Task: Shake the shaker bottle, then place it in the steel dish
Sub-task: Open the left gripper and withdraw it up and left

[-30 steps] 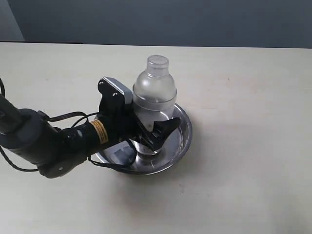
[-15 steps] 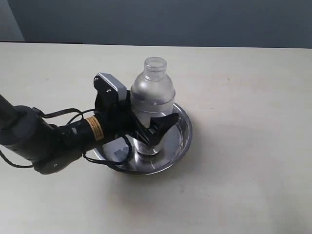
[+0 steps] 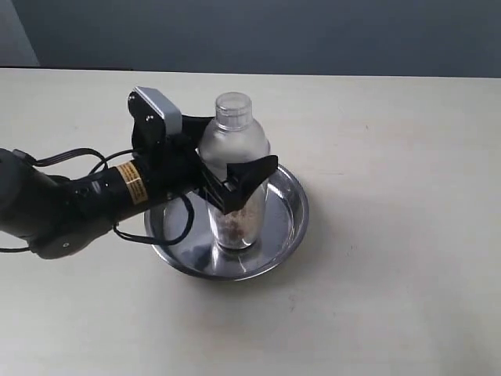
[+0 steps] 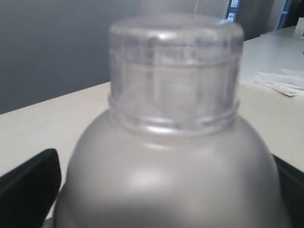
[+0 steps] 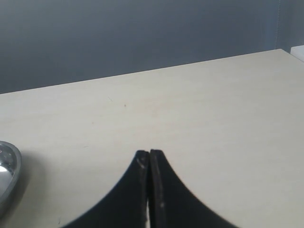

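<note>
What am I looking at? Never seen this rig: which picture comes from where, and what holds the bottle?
A robot with two arms, each ending in a two-fingered gripper. The wide picture is from a camera off the arms; the others are from each wrist. On the table sits a steel dish, with the shaker bottle standing in it. The left gripper has a finger on either side of the bottle; it is open, not squeezing. The right gripper is shut, empty, off beside the dish.

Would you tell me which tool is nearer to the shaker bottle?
Left. The left tool straddles the shaker bottle, a finger on each side; the right tool is shut over the table, off beyond the steel dish.
</note>
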Robot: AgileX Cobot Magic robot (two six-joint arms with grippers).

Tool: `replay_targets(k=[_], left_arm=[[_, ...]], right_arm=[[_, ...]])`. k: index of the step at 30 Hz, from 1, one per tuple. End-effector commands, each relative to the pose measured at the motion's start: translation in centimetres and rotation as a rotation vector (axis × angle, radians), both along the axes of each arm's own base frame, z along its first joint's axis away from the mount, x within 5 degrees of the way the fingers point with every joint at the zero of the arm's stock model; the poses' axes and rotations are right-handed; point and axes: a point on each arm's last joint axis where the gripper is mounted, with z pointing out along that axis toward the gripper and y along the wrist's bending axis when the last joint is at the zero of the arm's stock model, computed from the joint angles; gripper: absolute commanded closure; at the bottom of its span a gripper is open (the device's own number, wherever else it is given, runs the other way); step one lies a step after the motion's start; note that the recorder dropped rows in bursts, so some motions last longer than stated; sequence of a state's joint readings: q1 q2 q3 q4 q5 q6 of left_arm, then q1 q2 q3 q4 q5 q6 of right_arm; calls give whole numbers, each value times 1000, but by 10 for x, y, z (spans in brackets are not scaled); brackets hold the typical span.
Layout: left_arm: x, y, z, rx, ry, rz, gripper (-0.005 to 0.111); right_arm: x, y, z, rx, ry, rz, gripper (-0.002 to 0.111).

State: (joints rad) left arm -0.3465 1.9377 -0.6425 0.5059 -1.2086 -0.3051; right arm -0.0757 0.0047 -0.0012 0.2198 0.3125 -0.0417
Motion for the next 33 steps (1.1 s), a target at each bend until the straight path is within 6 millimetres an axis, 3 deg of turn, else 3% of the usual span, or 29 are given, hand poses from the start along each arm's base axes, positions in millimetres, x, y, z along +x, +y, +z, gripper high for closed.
replay_targets(k=[1,10,15,21,24,30,31,33], left_arm=[[-1,1,15,-27,-40,-12,1],[-7,5,53,4,-118,12,1],[-13,15,84,70,-160,99,3],[-26,29,116,181,-163,201,13],[-36,39,131,210,-134,255,31],[-75,64,173,203,-76,381,99],[-84,69,180,195,-70,400,106],[-104,80,191,209,-44,436,106]], right_arm=[[0,0,0,-3,-11,-4,109],[0,0,0,-3,-11,-4,109],[0,0,0,-3,-11,-4,109],[0,0,0,-3,-11,-4,109],[0,0,0,-3,-11,-4,109],[0,0,0,-3,-11,-4,109],[0,0,0,-3,-11,-4,109],[0,0,0,-3,-11,-4,109]])
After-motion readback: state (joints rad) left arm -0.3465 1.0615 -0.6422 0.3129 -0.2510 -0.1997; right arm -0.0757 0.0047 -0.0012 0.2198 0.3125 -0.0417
